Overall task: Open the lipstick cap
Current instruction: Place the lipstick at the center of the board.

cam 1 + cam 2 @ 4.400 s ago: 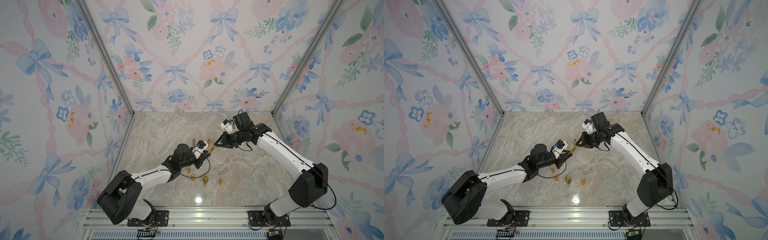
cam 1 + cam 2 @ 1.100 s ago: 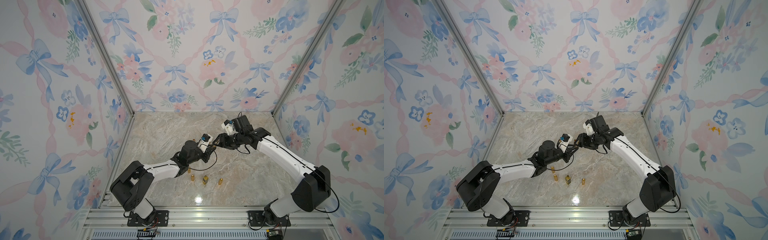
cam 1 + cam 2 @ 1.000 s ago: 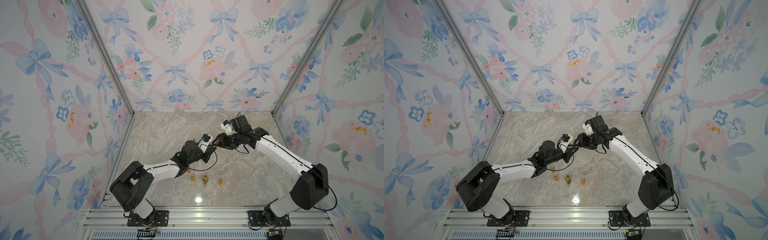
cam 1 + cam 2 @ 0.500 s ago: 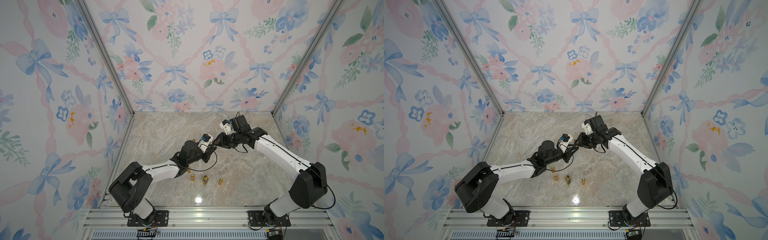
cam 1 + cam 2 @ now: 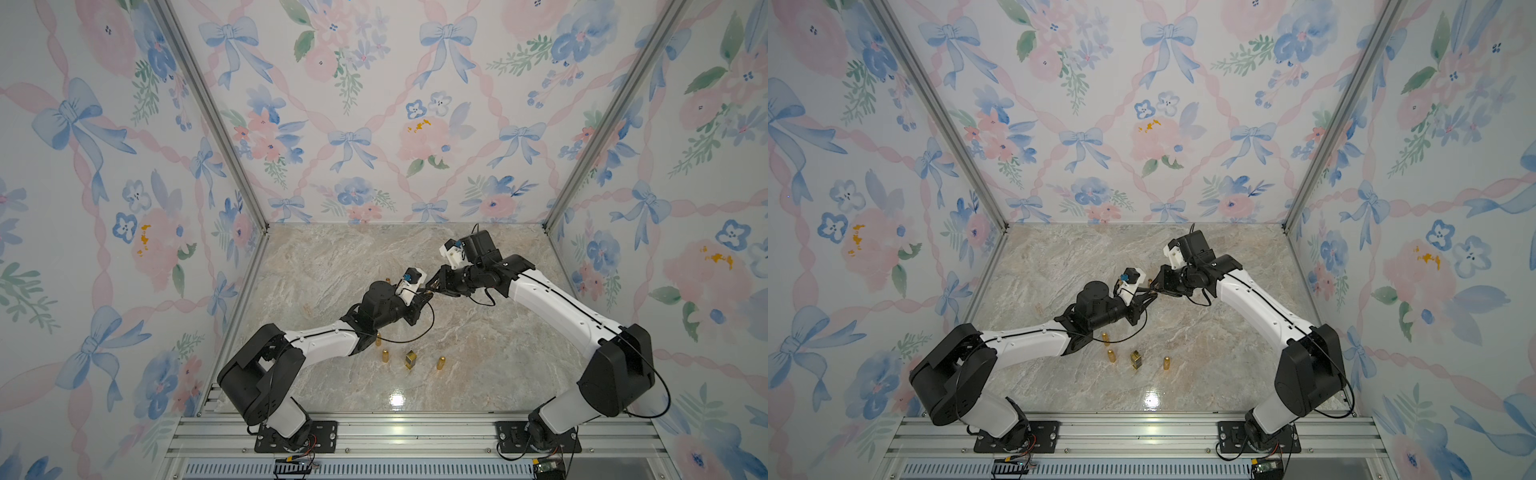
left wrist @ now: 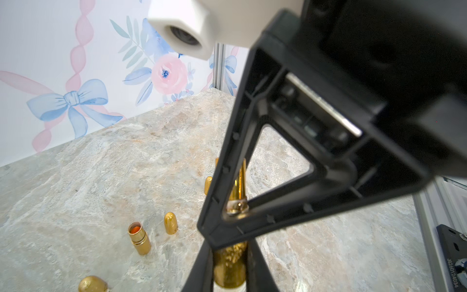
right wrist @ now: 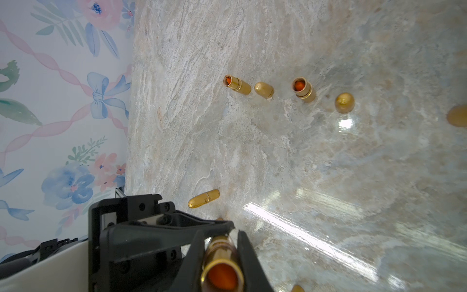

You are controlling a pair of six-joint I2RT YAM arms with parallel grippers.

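Note:
A gold lipstick (image 7: 222, 255) is held in the air over the marble table, between both grippers. My left gripper (image 6: 231, 252) is shut on one end of it (image 6: 229, 270). My right gripper (image 7: 222, 233) is shut on the other end, and its fingers cross the left ones. In both top views the two grippers (image 5: 426, 294) (image 5: 433, 286) meet tip to tip at mid-table (image 5: 1148, 296) (image 5: 1157, 289). The end facing the right wrist camera shows a gold rim around an orange core. The crossed fingers hide the cap, so I cannot tell it from the body.
Nearer the front rail, several gold pieces stand on the table (image 5: 332, 266): open tubes with orange cores (image 7: 236, 84) (image 7: 303, 89) and rounded caps (image 7: 264, 89) (image 7: 344, 102). One closed lipstick (image 7: 204, 199) stands upright. Floral walls close in three sides.
A few seconds ago the right gripper closed its jaws on the lipstick held by the left gripper. The left arm has since shifted a little.

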